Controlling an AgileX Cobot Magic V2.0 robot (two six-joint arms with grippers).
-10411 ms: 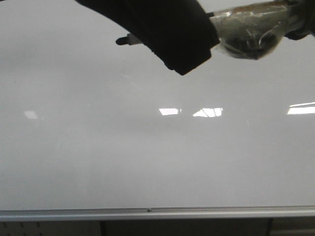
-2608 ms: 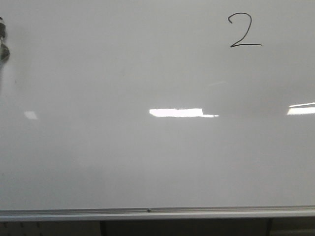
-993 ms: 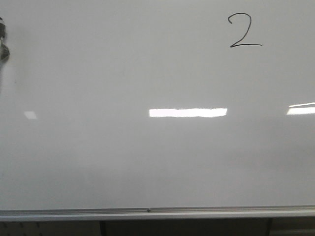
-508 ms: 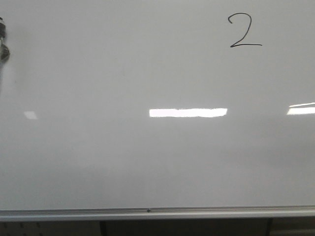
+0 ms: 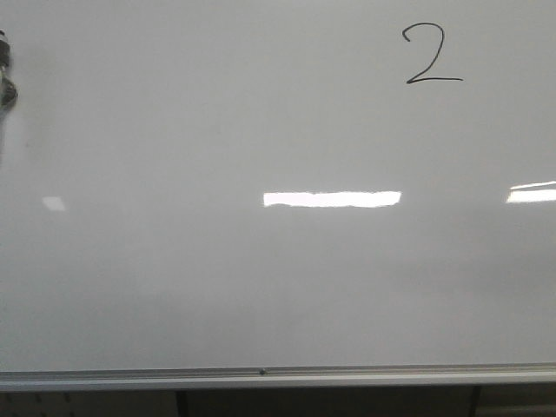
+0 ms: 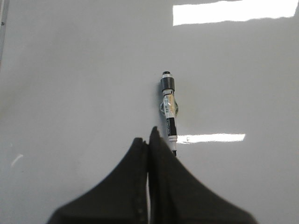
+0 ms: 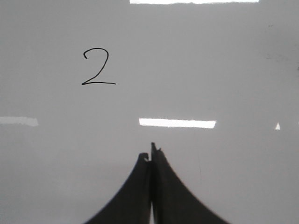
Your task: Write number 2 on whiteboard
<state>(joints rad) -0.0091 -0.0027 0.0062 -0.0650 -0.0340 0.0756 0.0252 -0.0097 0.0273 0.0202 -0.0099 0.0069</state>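
Number 2 (image 5: pixel 433 55) drawn on glossy whiteboard (image 5: pixel 261 287); both hands pressed closed, holding nothing.

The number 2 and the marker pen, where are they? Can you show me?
number 2 (image 5: pixel 433 55): front view, on the slanting stroke of the digit.
marker pen (image 6: pixel 168 108): left wrist view, on the middle of its barrel.

We see the number 2 (image 5: pixel 432 55) on the whiteboard's (image 5: pixel 217 287) far right; a marker (image 6: pixel 168 105) lies at its left edge.
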